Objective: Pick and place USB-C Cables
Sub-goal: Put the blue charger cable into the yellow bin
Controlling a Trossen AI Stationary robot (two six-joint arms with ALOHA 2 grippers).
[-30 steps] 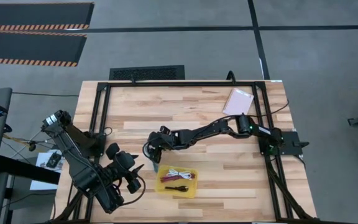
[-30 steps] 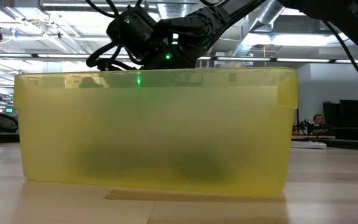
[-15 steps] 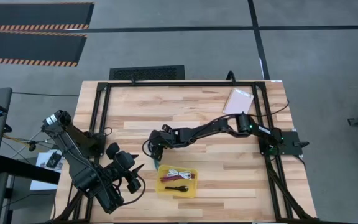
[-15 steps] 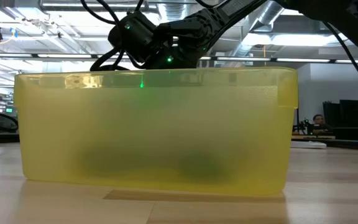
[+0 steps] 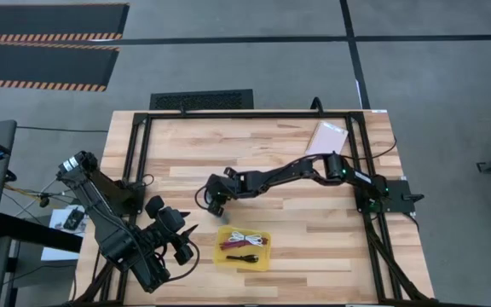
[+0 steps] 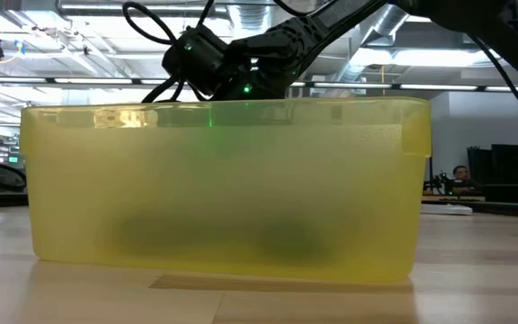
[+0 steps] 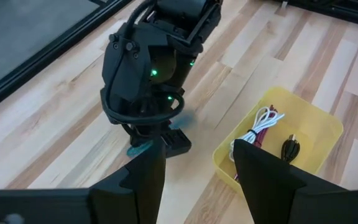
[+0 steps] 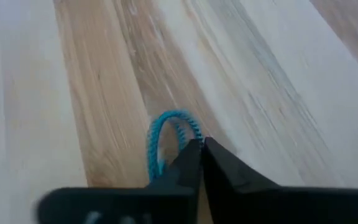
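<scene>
A teal USB-C cable (image 8: 164,129) is between the nearly shut fingers of my right gripper (image 8: 202,152), which hangs left of the table's middle (image 5: 215,205), just beyond the yellow tray's far left corner. The left wrist view shows the same cable (image 7: 140,148) under those fingers. In the yellow tray (image 5: 259,261) lie a white cable (image 7: 261,120), a dark red one (image 7: 253,140) and a black one (image 7: 289,149). My left gripper (image 7: 199,148) waits open at the near left, left of the tray (image 5: 190,235). My right gripper pinches the teal cable between its two fingers, just behind a looped end (image 8: 169,118) that sticks out past the fingertips. The fingers come from above, pointing down at the table. I cannot tell whether the cable is clear of the wood.
A pale pink packet (image 5: 326,139) lies at the far right corner. A black frame rail (image 5: 245,113) runs round the table. In the low view the tray's wall (image 6: 223,180) fills the foreground and hides what is behind it. Bare wood lies between the tray and the packet.
My right gripper has drawn back from the tray's far left corner toward the table's far edge and a little to the right. The teal patch that showed on the wood beside the tray no longer shows there.
</scene>
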